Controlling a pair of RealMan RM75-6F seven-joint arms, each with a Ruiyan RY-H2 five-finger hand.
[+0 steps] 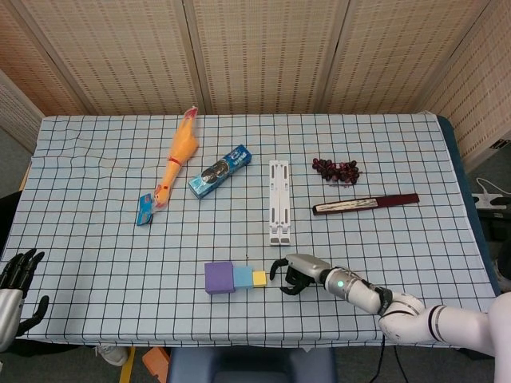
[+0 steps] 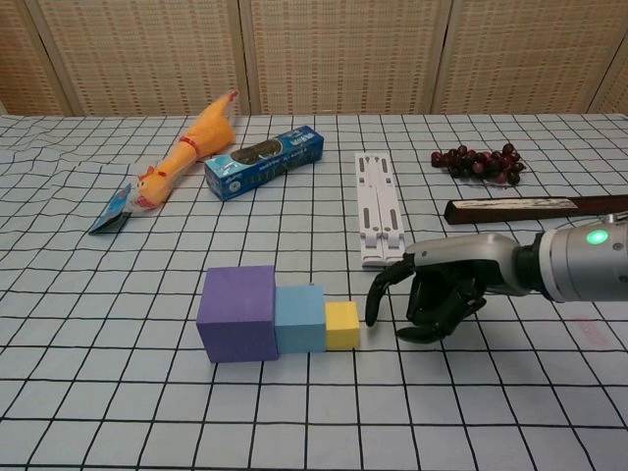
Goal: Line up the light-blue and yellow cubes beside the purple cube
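— Where do the cubes sit?

— In a row near the front edge of the tabletop (image 1: 399,263): the purple cube (image 2: 237,313) on the left, the light-blue cube (image 2: 300,318) touching its right face, and the yellow cube (image 2: 342,325) touching the light-blue one in turn (the smallest of the three).

— And the right robot hand (image 2: 437,289)?

— Just beside the yellow cube, on its right. It holds nothing. Its fingers (image 2: 378,294) are curled downward with the tips at the cloth; one fingertip comes very close to the yellow cube — I cannot tell whether it touches.

— The left robot hand (image 1: 17,279)?

— At the far left edge of the head view, off the tabletop, fingers spread apart and empty.

— Anything else up there?

— Further back: a rubber chicken (image 1: 177,159) with a small blue packet (image 1: 144,209) at its head, a blue toothpaste box (image 1: 220,171), a white folding stand (image 1: 279,201), a bunch of dark grapes (image 1: 336,169), and a long dark case (image 1: 366,204).
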